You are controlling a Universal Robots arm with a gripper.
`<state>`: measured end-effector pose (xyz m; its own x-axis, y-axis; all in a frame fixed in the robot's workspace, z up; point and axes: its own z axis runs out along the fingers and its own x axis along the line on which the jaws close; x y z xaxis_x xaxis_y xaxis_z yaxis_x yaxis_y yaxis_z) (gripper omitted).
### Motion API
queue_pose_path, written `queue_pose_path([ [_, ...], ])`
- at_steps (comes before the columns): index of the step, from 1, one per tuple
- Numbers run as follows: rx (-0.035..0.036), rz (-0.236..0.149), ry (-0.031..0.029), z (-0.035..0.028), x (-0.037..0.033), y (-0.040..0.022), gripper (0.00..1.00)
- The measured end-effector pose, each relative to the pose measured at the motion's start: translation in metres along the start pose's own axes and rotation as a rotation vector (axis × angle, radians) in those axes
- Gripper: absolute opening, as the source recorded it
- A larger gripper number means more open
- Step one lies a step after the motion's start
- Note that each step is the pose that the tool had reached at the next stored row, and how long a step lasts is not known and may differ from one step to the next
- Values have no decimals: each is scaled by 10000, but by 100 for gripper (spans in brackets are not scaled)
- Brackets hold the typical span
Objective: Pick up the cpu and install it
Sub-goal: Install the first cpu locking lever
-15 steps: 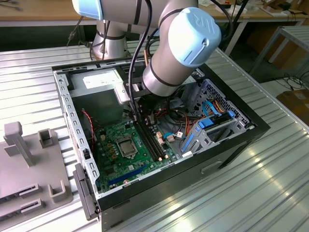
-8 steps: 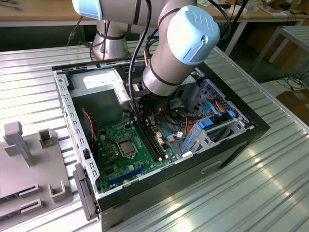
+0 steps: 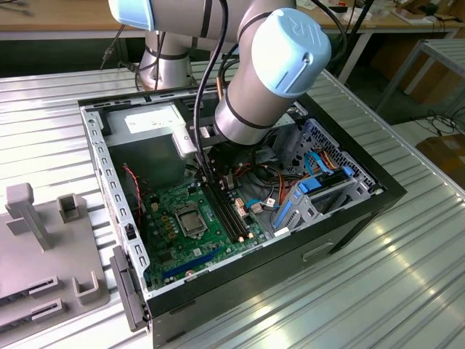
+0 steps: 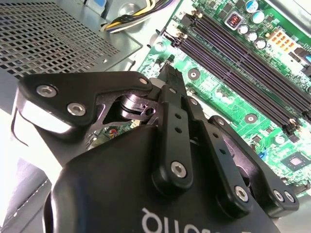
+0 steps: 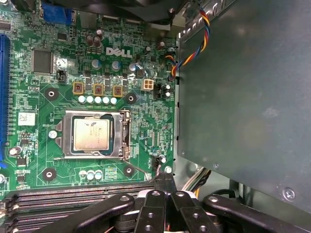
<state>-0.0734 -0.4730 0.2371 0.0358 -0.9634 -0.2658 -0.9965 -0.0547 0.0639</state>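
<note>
The cpu (image 5: 91,134) lies flat in the square metal socket frame (image 5: 125,137) on the green motherboard (image 5: 146,121), its silver-grey top facing up. In the exterior view the cpu (image 3: 190,218) sits mid-board inside the open computer case (image 3: 240,276). My gripper (image 5: 165,178) hovers above the board beside the long black memory slots (image 5: 73,199), a short way off the socket and not touching the cpu. Its black fingers (image 4: 167,80) are pressed together with nothing between them. The arm's wrist (image 3: 254,109) hangs over the case.
A dark grey metal box (image 5: 243,97) stands close beside the gripper, with coloured cables (image 5: 194,43) running along its edge. A drive cage with blue tabs (image 3: 320,196) fills the case toward the exterior view's right. A grey fixture (image 3: 43,247) stands outside the case on the ribbed table.
</note>
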Motion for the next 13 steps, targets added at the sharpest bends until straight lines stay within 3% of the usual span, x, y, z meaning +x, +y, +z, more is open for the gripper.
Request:
queue_pose_path([
  [11, -11, -5, 54, -2, 32, 2, 11],
  [13, -14, -2, 95, -4, 35, 2, 11],
])
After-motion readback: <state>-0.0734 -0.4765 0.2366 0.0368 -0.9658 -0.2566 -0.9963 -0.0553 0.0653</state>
